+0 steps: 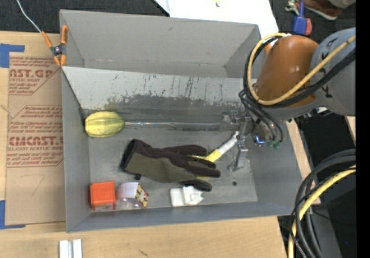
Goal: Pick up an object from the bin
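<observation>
My gripper [229,158] hangs low over the right part of the bin floor, its two metal fingers spread open with nothing between them. Just left of them is a yellow and white thing, which lies on the finger ends of a dark olive and black glove [165,161]. The glove lies flat in the middle of the bin, just left of the gripper. A small white plastic thing [185,196] lies below the glove near the front wall.
A yellow-green squash-shaped thing [104,124] lies at the left wall. An orange block [102,194] and a clear wrapped thing [132,195] sit in the front left corner. The arm, with an orange cover and cables, comes in over the right rim.
</observation>
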`<state>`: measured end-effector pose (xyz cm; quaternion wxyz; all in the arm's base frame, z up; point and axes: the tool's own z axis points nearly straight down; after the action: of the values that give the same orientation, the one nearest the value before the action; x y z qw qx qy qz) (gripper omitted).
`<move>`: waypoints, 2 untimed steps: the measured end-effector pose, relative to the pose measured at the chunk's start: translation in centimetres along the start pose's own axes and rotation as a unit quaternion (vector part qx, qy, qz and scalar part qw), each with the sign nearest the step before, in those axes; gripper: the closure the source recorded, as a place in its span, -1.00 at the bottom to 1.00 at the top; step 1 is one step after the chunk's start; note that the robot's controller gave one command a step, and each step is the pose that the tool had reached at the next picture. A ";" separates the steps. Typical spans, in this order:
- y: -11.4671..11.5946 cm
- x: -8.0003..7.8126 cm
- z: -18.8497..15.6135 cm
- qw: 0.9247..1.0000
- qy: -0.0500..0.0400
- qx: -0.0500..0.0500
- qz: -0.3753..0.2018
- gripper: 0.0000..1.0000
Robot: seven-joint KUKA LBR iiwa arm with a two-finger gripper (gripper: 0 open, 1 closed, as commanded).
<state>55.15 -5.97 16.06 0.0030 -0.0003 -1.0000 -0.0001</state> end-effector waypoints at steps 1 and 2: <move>0.0 -0.2 -0.5 1.000 -0.004 0.000 0.000 -1.00; 0.1 -0.3 -0.3 1.000 -0.005 0.001 0.002 -1.00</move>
<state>55.41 -5.87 16.35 -0.0022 -0.0027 -1.0000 0.0006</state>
